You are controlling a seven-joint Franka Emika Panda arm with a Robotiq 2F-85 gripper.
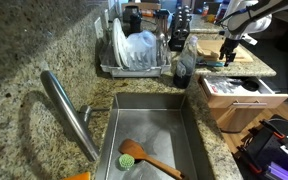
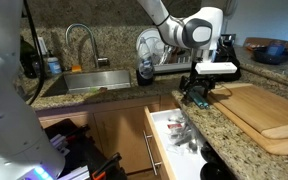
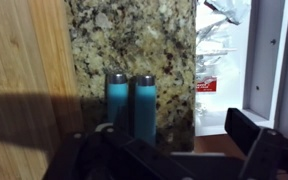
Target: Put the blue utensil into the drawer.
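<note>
The blue utensil (image 3: 131, 103) shows in the wrist view as two slim teal-blue bars side by side, lying on the granite counter between the cutting board (image 3: 24, 60) and the open drawer (image 3: 224, 70). My gripper (image 3: 164, 140) hangs just over it with its fingers spread wide. The right finger stands well clear of the utensil and the left finger is lost in shadow. In both exterior views the gripper (image 1: 229, 52) (image 2: 197, 92) is low over the counter with a bit of teal (image 2: 200, 101) under it. The drawer (image 1: 242, 100) (image 2: 167, 140) is pulled out, with pale items inside.
A large wooden cutting board (image 2: 264, 112) lies beside the gripper. The sink (image 1: 154, 135) holds a brown wooden spoon (image 1: 149, 155) and a green scrubber (image 1: 127, 160). A faucet (image 1: 69, 110) and a dish rack (image 1: 134, 55) stand further along the counter.
</note>
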